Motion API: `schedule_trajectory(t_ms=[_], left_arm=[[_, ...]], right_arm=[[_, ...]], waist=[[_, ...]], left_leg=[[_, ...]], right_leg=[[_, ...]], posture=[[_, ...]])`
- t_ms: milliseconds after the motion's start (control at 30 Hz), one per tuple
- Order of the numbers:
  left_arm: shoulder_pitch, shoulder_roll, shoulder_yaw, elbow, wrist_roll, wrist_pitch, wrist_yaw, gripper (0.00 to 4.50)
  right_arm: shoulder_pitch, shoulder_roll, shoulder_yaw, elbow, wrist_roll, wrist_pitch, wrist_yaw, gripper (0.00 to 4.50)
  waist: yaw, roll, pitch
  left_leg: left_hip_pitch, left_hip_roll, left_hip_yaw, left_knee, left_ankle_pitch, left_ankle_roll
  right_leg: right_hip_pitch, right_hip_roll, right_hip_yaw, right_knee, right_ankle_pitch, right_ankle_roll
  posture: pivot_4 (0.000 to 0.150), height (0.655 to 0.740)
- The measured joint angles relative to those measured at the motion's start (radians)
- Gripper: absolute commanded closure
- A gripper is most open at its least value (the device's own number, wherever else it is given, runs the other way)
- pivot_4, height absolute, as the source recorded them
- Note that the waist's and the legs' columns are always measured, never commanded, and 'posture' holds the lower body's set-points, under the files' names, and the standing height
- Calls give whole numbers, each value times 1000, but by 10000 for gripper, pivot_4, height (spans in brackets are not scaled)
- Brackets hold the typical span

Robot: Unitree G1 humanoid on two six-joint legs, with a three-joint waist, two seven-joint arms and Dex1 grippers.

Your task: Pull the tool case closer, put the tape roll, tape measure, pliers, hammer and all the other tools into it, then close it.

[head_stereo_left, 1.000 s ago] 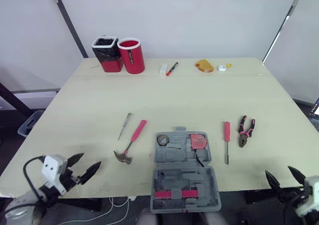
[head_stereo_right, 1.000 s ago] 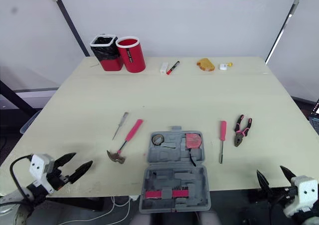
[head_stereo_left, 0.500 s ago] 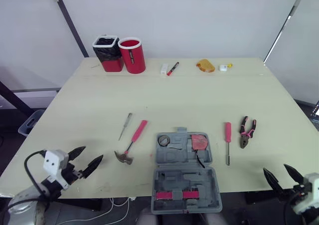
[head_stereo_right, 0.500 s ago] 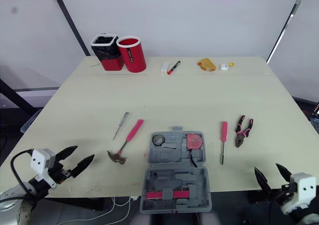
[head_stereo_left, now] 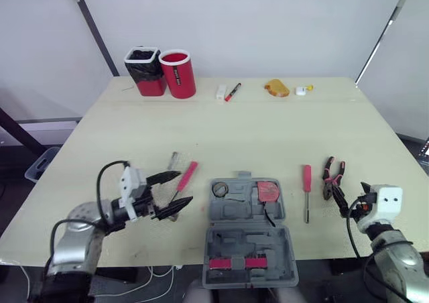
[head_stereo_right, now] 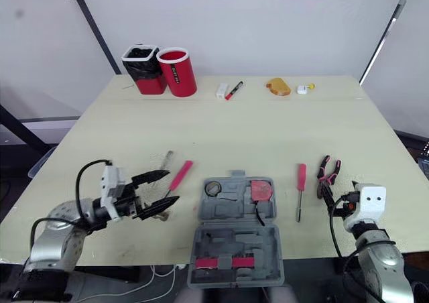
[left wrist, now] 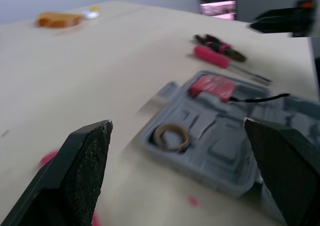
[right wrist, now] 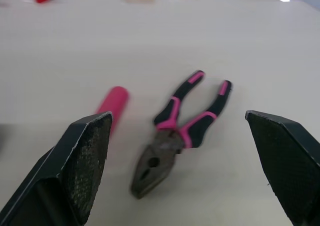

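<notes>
Right, both end effectors are released, fingers spread wide. Your left end effector [head_stereo_left: 184, 187] hangs low over the counter [head_stereo_left: 268, 129], just left of the open tool case [head_stereo_left: 249, 239], which lies flat at the near edge. From the head view you get the hammer [head_stereo_left: 187, 175] with its pink handle running up between the two left fingers, its head hidden behind them, and a thin metal tool [head_stereo_left: 171, 162] just beyond. The left wrist view gives you what the head view can't: a low look straight across the case, with the tape roll [left wrist: 171, 136] and red tape measure [left wrist: 212, 86] seated in its far half, and the pink screwdriver [left wrist: 220, 60] behind them. Over on the right, your right end effector [right wrist: 177, 117] points at the pliers [right wrist: 180, 131]. The right wrist view frames them squarely between the fingers, untouched, handles splayed, nose towards the camera, with the screwdriver's handle just beside. The head view places those pliers right of the case, beside the screwdriver. Far back stand a red cup [head_stereo_left: 177, 74] and a black-lined bin [head_stereo_left: 145, 72].
</notes>
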Motion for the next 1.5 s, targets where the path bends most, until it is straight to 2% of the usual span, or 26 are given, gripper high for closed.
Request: schedule_trajectory(t_ms=[200, 467, 733, 1100, 1200, 1233, 1267, 1300, 1400, 1467, 1500], left_arm=[[-138, 18, -99, -4, 10, 34, -88, 0], [-255, 23, -153, -25, -1, 98, -172, 0], [-284, 23, -171, -71, -12, 148, -200, 0], [-295, 15, -170, -74, -41, 171, -199, 0], [-295, 15, -170, -74, -41, 168, -199, 0], [-295, 15, -170, -74, -40, 164, -199, 0], [-294, 15, -170, -74, -40, 162, -199, 0], [-293, 15, -170, -74, -40, 160, -199, 0], [-291, 15, -170, -74, -40, 158, -197, 0], [-286, 14, -170, -74, -40, 154, -194, 0], [-286, 15, -170, -74, -40, 153, -194, 0]], right_arm=[[-87, 56, 41, 104, -72, 3, -90, 211], [-171, 141, 69, 224, -128, -1, -193, 211], [-224, 190, 20, 312, -108, 4, -283, 211], [-238, 178, 39, 343, -143, -9, -289, 211], [-243, 174, 39, 352, -145, -13, -280, 6933], [-248, 168, 39, 358, -145, -13, -272, 12223], [-248, 167, 39, 359, -145, -13, -271, 15154], [-249, 166, 39, 359, -145, -13, -271, 21257], [-251, 165, 42, 362, -147, -14, -268, 31884], [-255, 158, 48, 369, -153, -18, -265, 35060], [-255, 156, 49, 371, -155, -20, -263, 35060]], waist=[[-3, 0, 0], [-6, 0, 0], [-6, 1, 0], [-12, 0, 0], [-17, 0, 0], [-20, 0, 0], [-22, 0, 0], [-23, 0, 0], [-25, 0, 0], [-25, 0, 0], [-25, 0, 0]], left_leg=[[0, 0, -1, 0, 0, 0], [-1, 0, -1, 0, 0, 0], [-1, 0, -2, 0, 0, 0], [-1, 0, -2, 0, 0, 0], [-1, 0, -2, 0, 0, 0], [-1, 0, -2, 0, 0, 0], [-1, 0, -2, 0, 0, 0], [-1, 0, -2, 0, 0, 0], [-1, 0, -2, 0, 0, 0], [-1, 0, -2, 0, 0, 0], [-1, 0, -2, 0, 0, 0]], right_leg=[[0, 1, 0, 0, 0, 1], [0, 1, 0, 0, 0, 1], [-1, 2, -1, 0, 0, 1], [0, 1, 0, 0, 1, 1], [0, 1, 0, 0, 1, 1], [0, 1, 0, 0, 1, 1], [0, 1, 0, 0, 1, 1], [0, 2, -1, 0, 1, 1], [0, 2, -1, 0, 1, 1], [0, 1, 0, 0, 1, 1], [0, 1, 0, 0, 1, 1]], posture=[[1500, 7400], [1500, 7400], [1500, 7400], [1500, 7400], [1500, 7400], [1500, 7400], [1500, 7400], [1500, 7400], [1500, 7400], [1500, 7400], [1500, 7400]])
